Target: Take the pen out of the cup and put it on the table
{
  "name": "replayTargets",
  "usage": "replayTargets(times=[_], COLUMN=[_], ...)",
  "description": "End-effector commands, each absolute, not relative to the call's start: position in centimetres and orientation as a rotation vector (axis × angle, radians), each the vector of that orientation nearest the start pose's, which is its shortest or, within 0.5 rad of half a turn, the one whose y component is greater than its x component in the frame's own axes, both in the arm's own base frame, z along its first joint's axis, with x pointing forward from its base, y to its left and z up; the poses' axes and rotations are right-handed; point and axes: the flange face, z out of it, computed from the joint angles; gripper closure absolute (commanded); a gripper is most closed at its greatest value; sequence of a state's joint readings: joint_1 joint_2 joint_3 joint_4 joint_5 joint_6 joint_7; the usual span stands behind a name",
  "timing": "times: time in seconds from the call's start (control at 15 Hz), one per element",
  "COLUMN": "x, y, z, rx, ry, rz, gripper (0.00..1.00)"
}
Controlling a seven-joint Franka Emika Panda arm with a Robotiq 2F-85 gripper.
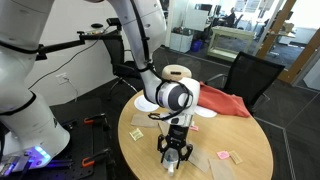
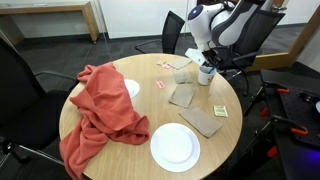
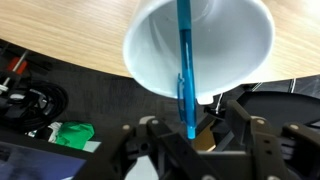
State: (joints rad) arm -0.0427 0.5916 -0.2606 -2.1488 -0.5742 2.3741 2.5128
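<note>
Gripper (image 3: 197, 140) points down at a slant over the cup (image 3: 215, 50), jaws part-open. My fingers (image 3: 158, 150) stand either side of the pen (image 3: 186, 70) w/ a gap showing betw. them, so not clamped on it as far as I can see; whether one pad touches it I can't tell. Pen is thin & blue and stands in the cup, lower end down inside the white bowl, upper end up betw. my fingers. Cup is white w/ a round rim, upright on the table (image 2: 150, 70) close to its edge; in the wrist view dark floor shows just past the rim. Near it on the light wood lie brown paper pieces (image 2: 183, 95), a yellow note (image 2: 220, 112) & a pink note (image 2: 160, 85). Well apart from the cup, a white plate (image 2: 175, 145) sits near another edge. A red cloth (image 2: 105, 105) is draped over one side of the top and hangs off it, w/ a second plate (image 2: 130, 88) partly under it. Black chair (image 1: 250, 75) & beige stool (image 1: 178, 72) stand beside the table
</note>
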Motion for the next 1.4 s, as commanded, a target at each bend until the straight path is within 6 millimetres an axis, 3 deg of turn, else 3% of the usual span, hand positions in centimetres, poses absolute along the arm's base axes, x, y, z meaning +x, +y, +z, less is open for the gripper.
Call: replayTargets(times=[0.0,0.33,0.8,1.0,1.33], x=[49.4,49.5,49.1,48.7,46.9], y=[-17.1,-16.7,-15.3,-15.0,-14.7], z=[11.1,11.5,14.2,16.7,22.7], rx=[1.046,1.051,1.076,1.071,1.09], ry=[-2.342,-2.334,-2.3,-2.276,-2.236], rz=[0.334,0.352,0.384,0.391,0.456], gripper=[0.66,1.0,0.96,0.96,0.96])
